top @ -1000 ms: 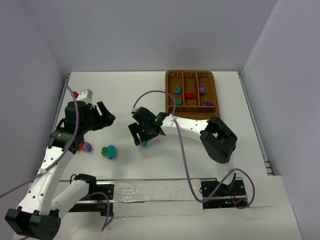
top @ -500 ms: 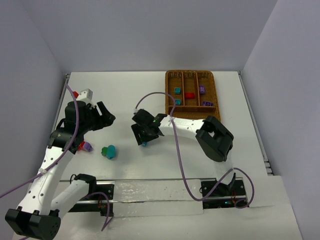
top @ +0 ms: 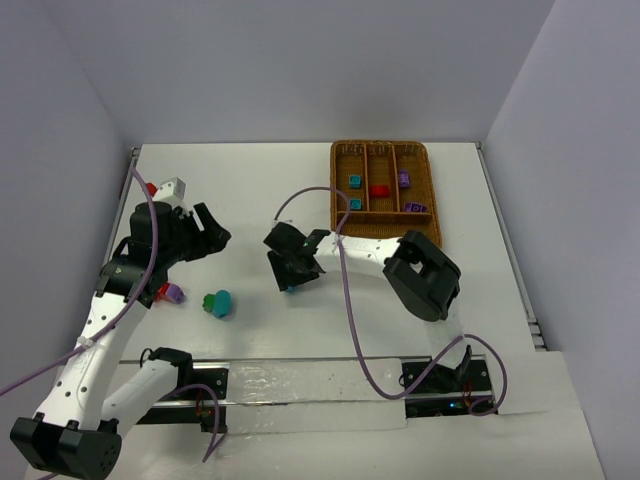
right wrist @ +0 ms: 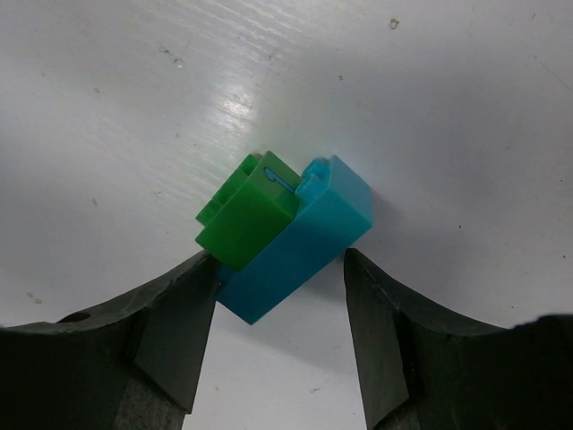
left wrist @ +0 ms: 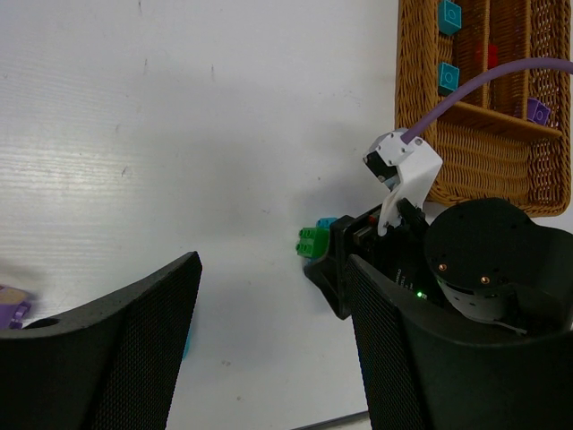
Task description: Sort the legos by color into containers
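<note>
A green lego joined to a teal lego lies on the white table. My right gripper is open and straddles the pair: the left finger touches its corner, the right finger stands a little apart. In the top view this gripper is low at mid-table over the pair. My left gripper is open and empty, above the table at the left. The wicker tray holds two teal legos, a red one and two purple ones.
A red and purple lego pair and a green and teal pair lie at the left near my left arm. The left wrist view shows the tray and the green brick beside the right gripper's black body.
My right gripper has moved down and slightly right, closing in around the green and teal pair; its elbow shifted left. The left arm has not moved.
</note>
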